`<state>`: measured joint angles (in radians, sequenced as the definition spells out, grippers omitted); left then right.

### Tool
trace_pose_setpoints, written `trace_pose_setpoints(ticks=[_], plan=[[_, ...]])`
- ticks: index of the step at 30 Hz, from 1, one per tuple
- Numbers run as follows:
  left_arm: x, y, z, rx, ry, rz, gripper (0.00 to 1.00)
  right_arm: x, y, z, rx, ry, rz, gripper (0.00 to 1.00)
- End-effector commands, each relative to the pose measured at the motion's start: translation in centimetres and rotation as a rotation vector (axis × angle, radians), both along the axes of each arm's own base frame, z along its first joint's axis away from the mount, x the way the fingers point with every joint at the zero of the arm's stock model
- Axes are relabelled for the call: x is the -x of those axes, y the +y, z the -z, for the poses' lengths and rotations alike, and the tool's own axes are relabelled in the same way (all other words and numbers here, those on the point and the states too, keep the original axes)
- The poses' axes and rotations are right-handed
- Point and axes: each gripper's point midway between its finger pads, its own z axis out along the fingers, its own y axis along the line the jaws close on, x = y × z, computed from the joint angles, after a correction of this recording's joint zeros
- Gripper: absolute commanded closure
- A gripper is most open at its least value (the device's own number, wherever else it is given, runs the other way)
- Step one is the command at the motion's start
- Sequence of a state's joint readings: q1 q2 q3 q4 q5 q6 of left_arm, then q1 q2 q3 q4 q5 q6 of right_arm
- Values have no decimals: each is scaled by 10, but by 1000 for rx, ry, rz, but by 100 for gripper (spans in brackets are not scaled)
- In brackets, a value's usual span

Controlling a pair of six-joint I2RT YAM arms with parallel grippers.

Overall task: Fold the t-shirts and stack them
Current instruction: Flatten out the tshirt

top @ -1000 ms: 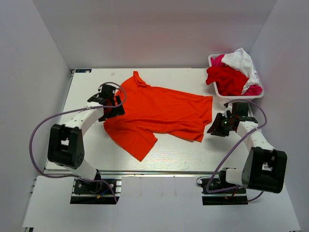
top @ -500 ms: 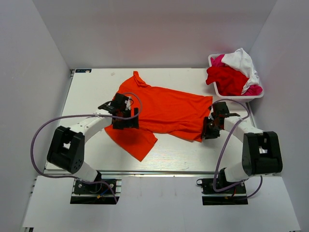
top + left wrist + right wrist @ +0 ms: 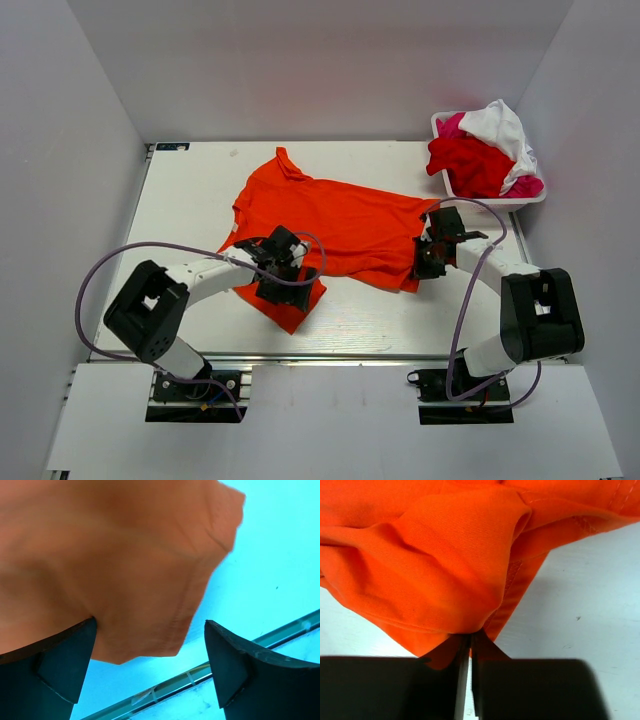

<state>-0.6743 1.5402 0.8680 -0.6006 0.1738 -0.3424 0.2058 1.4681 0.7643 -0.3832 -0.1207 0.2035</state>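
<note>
Left hand (image 3: 287, 271) slid down over orange t-shirt (image 3: 345, 222), right hand (image 3: 426, 260) reached in, pinched it

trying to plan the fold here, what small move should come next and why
Probably close the left gripper on the orange t-shirt: its jaws stand open with a stitched edge of the cloth showing between them, while the right gripper is pinched shut on the shirt's other end.

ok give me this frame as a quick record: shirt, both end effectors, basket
orange t-shirt: spread on the table, wrinkled, not folded
left end effector: open, over the near sleeve's edge
right end effector: shut, pinching the shirt's edge near its hem corner
basket: far right corner, holds red t-shirt, white t-shirt, pink t-shirt
folded stack: none yet
</note>
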Motion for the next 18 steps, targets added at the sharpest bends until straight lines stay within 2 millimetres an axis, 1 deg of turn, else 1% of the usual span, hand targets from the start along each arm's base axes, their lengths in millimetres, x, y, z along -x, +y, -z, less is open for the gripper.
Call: trace_pose_setpoints(ticks=[1,2,3,4,6,7,8,9,10,11,12,13,14,15,16,17,18], plan=[[9,-11,2,25,18,32,4,-20,1,-15,16,-66,23,97],[10,-12,2,14,9,39,6,-19,-2,-14,34,-61,33,97],[15,-12,5,10,20,39,8,-20,-3,-19,35,-77,36,97],[19,-9,8,2,29,39,10,-16,-3,-19,42,-65,36,100],[22,-11,15,11,23,42,18,-15,-5,-24,47,-70,40,100],[20,-13,14,18,15,42,20,-12,-5,-24,50,-63,39,100],[24,-9,20,4,36,30,24,-6,-5,-24,50,-41,34,100],[26,-12,22,4,37,41,39,-4,-4,-29,45,-51,32,100],[29,-7,30,-22,57,29,48,1,-2,-29,36,-37,27,100],[27,-9,30,-15,49,29,58,12,-5,-30,39,-5,28,100],[28,-4,34,-43,54,23,83,19,-5,-29,38,14,23,100],[25,3,36,-82,45,-22,96,23,-4,-35,28,18,23,100],[23,7,34,-98,32,-40,100,41,-5,-40,26,69,31,100],[20,10,31,-106,2,-58,100,53,-4,-48,8,95,18,100],[20,10,31,-106,2,-59,100,47,-2,-62,-12,41,16,100],[17,11,28,-106,-20,-65,100,54,-3,-67,-10,56,19,100],[14,11,20,-94,-44,-69,100,47,-6,-80,1,20,32,99]])
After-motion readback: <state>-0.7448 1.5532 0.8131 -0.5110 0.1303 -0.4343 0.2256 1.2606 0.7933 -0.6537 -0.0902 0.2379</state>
